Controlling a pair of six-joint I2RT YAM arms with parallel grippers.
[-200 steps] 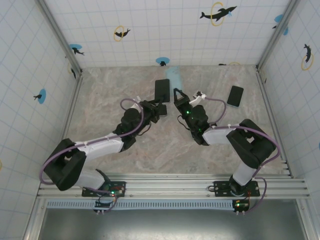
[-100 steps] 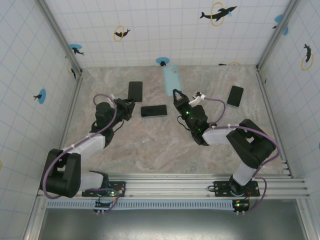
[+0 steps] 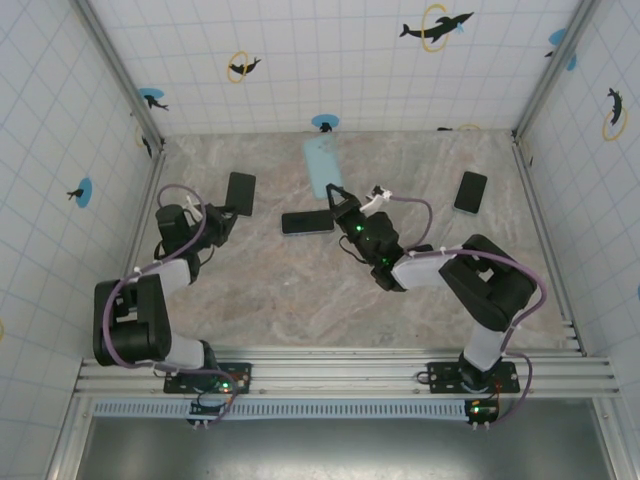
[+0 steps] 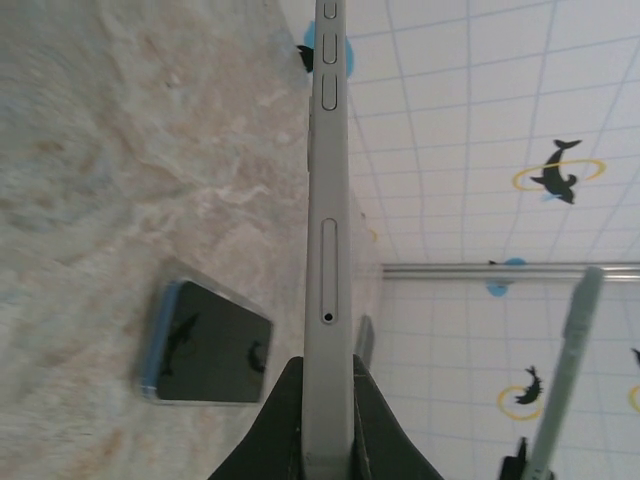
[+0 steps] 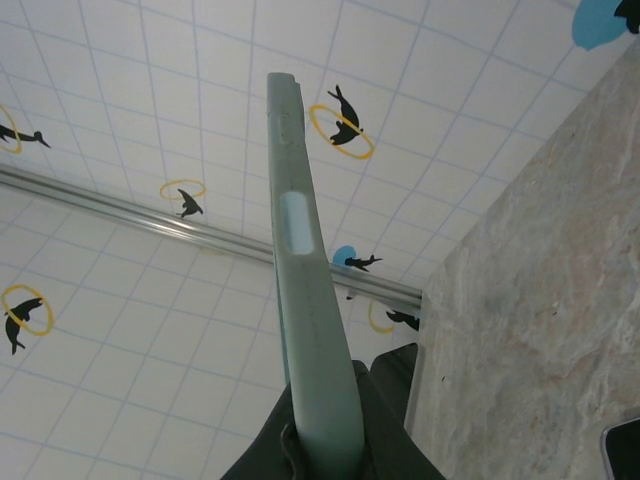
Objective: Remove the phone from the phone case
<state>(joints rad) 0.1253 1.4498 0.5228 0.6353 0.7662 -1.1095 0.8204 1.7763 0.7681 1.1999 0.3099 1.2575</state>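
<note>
The left gripper (image 4: 328, 380) pinched a thin grey phone (image 4: 328, 250) by its end, its side buttons showing, while a second phone (image 4: 205, 345) with a dark screen lay flat on the stone table (image 4: 120, 150) nearby.

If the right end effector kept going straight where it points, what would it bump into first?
Probably the tiled back wall. The right end effector, shut on the pale blue phone case, points that way with nothing visible between, though depth is unclear.
</note>
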